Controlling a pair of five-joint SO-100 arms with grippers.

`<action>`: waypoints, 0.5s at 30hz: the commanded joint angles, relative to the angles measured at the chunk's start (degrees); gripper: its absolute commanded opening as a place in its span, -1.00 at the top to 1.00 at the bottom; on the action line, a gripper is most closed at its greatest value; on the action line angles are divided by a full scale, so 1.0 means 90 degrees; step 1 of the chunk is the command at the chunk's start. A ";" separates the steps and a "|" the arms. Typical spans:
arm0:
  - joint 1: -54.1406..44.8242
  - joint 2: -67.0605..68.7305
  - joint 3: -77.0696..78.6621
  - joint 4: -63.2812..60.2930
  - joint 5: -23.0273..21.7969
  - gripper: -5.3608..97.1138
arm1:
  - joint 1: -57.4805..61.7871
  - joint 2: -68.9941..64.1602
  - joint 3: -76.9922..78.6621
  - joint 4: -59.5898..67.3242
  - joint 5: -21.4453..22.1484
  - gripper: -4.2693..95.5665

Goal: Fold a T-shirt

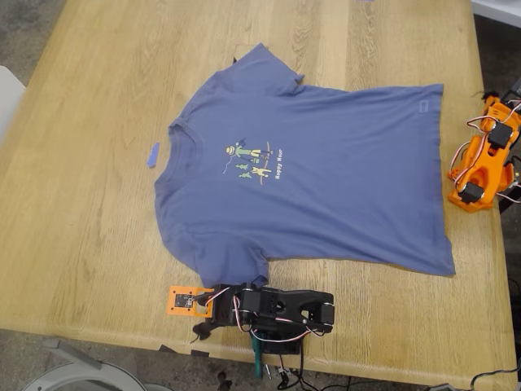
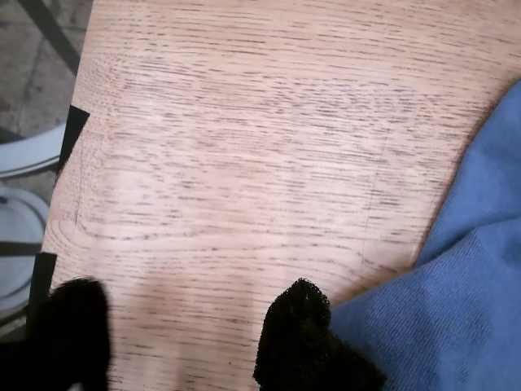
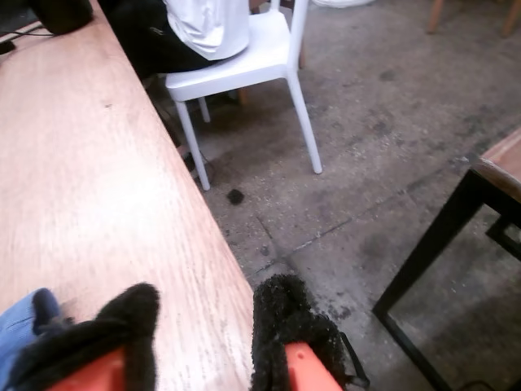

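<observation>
The slate-blue T-shirt (image 1: pixel 326 179) lies spread flat and print up on the wooden table (image 1: pixel 98 244). Its collar points to the exterior view's left and its hem to that view's right. My first gripper (image 1: pixel 207 314), on the black arm at the table's near edge, stands open just beside the near sleeve. In the first wrist view that gripper (image 2: pixel 187 342) has bare wood between its black fuzzy fingertips (image 2: pixel 301 326), and the T-shirt (image 2: pixel 464 277) lies next to one tip. My second gripper (image 1: pixel 498 96), on the orange arm at the exterior view's right, stands open (image 3: pixel 207 326) near the hem corner, holding nothing.
A small blue scrap (image 1: pixel 153 155) lies on the wood beyond the collar. The second wrist view shows the table's edge, then the floor, a white chair (image 3: pixel 260 57) with a person seated on it, and a dark table leg (image 3: pixel 431 244).
</observation>
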 commanded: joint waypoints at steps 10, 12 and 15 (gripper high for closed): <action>0.0322 0.0742 -0.0449 -0.0693 0.0615 -0.37 | -0.0723 0.0068 -0.0479 0.0273 0.0059 0.14; 0.0342 0.0732 -0.0586 -0.0693 0.0518 -0.40 | -0.0967 0.0068 -0.0693 0.0479 -0.0010 0.12; 0.0342 0.0723 -0.0859 -0.0400 0.0566 -0.41 | -0.1357 0.0068 -0.1104 0.0908 -0.0156 0.12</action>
